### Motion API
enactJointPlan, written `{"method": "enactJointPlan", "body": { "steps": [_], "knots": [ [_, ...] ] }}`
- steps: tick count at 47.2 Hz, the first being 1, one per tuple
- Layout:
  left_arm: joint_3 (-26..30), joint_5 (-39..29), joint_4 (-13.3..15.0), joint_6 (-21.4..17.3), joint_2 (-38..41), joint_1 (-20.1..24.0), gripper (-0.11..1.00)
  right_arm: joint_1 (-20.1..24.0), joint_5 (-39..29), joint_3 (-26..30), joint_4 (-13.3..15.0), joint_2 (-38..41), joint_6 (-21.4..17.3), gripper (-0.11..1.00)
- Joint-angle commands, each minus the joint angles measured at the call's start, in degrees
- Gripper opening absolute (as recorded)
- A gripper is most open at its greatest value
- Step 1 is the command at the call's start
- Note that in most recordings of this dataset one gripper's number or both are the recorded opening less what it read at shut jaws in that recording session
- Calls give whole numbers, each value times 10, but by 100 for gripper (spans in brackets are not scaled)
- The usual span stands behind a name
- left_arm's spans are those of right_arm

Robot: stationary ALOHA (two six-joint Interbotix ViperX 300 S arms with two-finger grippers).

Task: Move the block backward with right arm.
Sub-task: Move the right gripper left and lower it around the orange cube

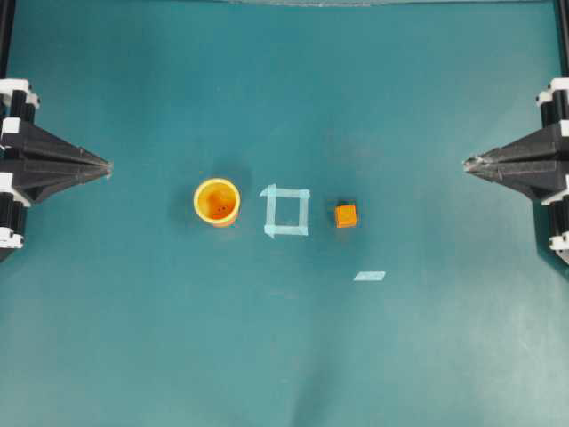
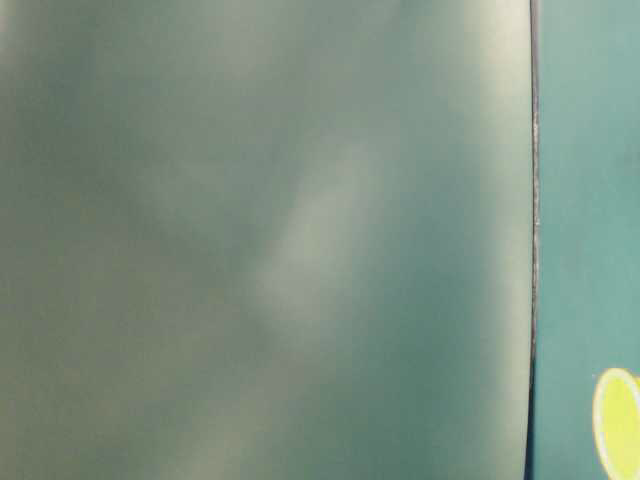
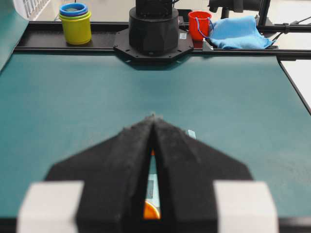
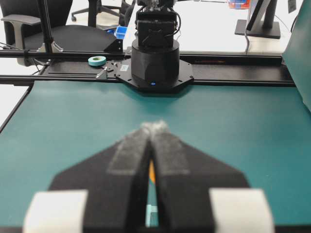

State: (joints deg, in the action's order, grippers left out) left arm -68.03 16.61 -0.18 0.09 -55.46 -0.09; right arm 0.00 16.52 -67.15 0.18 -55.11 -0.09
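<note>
Big green worktop (image 1: 284, 356) first, wide and flat, with both arms parked at its two side edges. Right claw (image 1: 468, 164) out at the right edge, tips pinched tight together into a point, nothing in it. Left claw (image 1: 108, 166) the same at the other edge, pinched tight, nothing in it. Same story in both wrist views: two black fingers meeting at the tip, only a thin slit behind.

Next, the round orange cup (image 1: 217, 201), standing up, far from the right claw, closer to the left one. Then the pale tape square (image 1: 286, 212), between the cup and the block. Then the little orange block (image 1: 346, 215), just beside the tape square on the side facing the right claw, well apart from the claw tips and a bit nearer the bottom edge of the overhead view than they are. Last, a small strip of pale tape (image 1: 369, 276), lying past the block toward the bottom edge.

Looks like the very start: block not touched yet, no reach begun. Next move likely this: open the right claw wide, swing out over the block, come down with one finger on each side, squeeze softly, then carry or slide it backward. Must stay clear of the cup.
</note>
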Motion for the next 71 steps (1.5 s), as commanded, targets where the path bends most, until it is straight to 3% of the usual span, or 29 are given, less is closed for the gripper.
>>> {"method": "enactJointPlan", "body": {
  "steps": [1,14,28,42,50,63,71],
  "knots": [
    [21,-12,-4,-3,4,-2,0,-2,2,11,-4,4,-2,0],
    [30,-47,-4,-4,3,-2,0,-4,-63,26,-3,20,-2,0],
    [30,-48,-4,-4,6,0,0,-21,-69,40,-4,73,-13,1],
    [30,-47,-4,-4,6,-1,0,-32,-70,56,-3,157,-13,42],
    [30,-47,-4,-4,6,-1,0,-32,-76,70,-4,223,-13,46],
    [31,-48,-5,-4,5,-1,0,-32,-127,138,1,362,-5,58],
    [31,-48,-5,-4,6,-1,0,-32,-152,175,7,432,-5,59]
  ]
}}
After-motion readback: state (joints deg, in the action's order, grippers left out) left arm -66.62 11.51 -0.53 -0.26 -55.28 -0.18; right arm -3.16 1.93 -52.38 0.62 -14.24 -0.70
